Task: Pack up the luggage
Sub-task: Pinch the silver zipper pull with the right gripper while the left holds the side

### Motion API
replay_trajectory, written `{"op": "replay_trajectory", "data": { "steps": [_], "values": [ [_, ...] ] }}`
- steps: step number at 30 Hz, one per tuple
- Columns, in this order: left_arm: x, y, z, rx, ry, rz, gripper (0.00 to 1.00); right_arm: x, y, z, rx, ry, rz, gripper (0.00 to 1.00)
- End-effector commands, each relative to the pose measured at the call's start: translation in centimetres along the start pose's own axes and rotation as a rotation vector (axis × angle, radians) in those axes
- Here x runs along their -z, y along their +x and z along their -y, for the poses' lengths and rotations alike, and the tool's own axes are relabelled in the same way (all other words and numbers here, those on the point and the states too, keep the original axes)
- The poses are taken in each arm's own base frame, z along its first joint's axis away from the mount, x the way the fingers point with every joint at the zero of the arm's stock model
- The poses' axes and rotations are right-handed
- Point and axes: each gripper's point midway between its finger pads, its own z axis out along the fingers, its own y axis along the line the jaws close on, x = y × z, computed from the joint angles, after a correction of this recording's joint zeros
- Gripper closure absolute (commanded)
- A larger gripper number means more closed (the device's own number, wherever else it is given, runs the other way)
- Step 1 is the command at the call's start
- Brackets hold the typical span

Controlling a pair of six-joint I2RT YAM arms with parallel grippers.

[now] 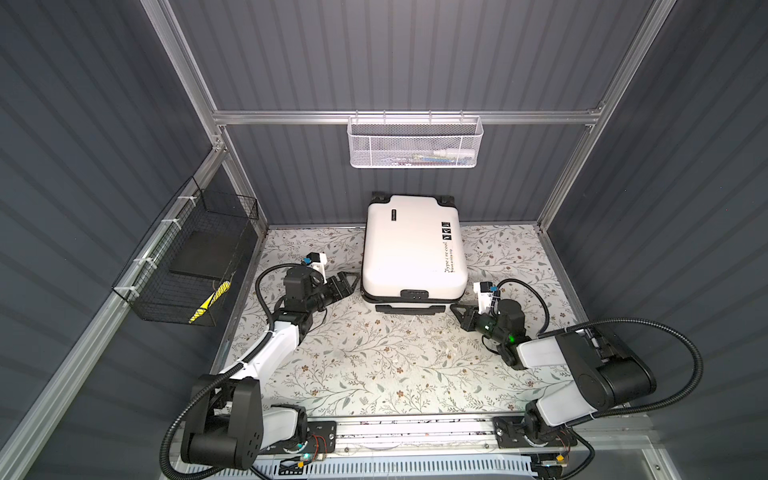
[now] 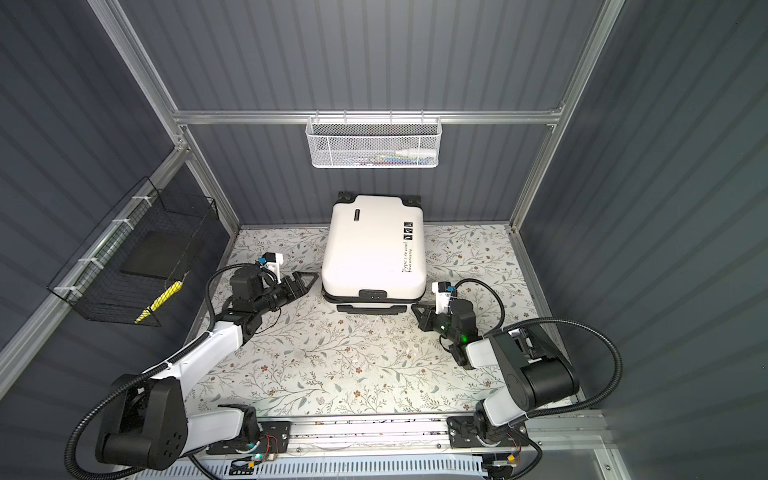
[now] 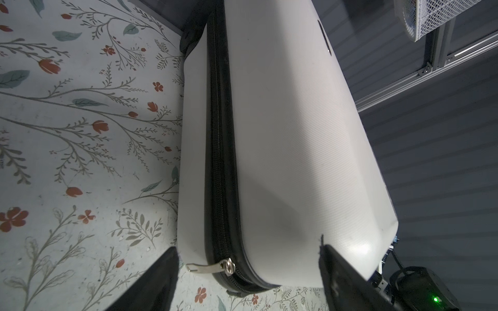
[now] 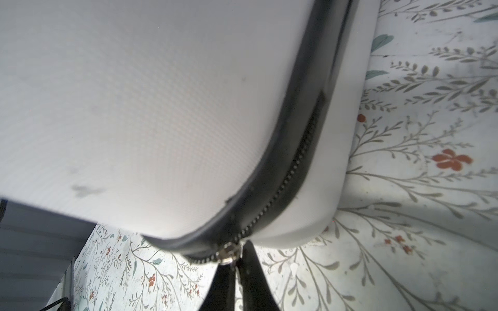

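Observation:
The luggage (image 1: 413,249) (image 2: 374,249) is a white hard-shell suitcase lying flat and closed at the back of the floral table, its black handle toward me. My left gripper (image 1: 353,279) (image 3: 248,246) is open at the case's front left corner. A silver zipper pull (image 3: 204,267) lies between its jaws, touched by neither. My right gripper (image 1: 454,308) (image 4: 237,258) is at the front right corner, shut on the pull of a second zipper slider (image 4: 227,251) on the black zipper band.
A white mesh basket (image 1: 413,143) with small items hangs on the back rail above the case. A black wire basket (image 1: 195,266) on the left wall holds a yellow item (image 1: 208,301). The floral table (image 1: 374,365) stretches out in front of the case.

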Motion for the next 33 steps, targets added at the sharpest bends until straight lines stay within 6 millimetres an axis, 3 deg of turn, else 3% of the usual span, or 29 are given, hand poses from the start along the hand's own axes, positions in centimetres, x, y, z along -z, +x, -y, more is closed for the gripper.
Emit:
{"op": "replay_trajectory", "data": {
  "steps": [1,10,21,33],
  "values": [
    [0.1,-0.5,0.7,-0.003,0.027,0.005,0.17,0.0,-1.0,0.0,0.018,0.010,0.031,0.94],
    [-0.5,-0.7,1.5,-0.013,0.072,-0.019,0.16,0.3,-0.6,-0.1,0.014,0.020,0.025,1.00],
    [-1.4,-1.5,5.2,-0.049,0.226,-0.044,0.17,-0.1,-0.1,-0.2,0.009,0.030,0.009,1.00],
    [-3.2,0.0,6.4,-0.051,0.269,-0.105,0.18,-0.4,0.5,-0.8,0.008,0.029,-0.006,1.00]
  ]
}}
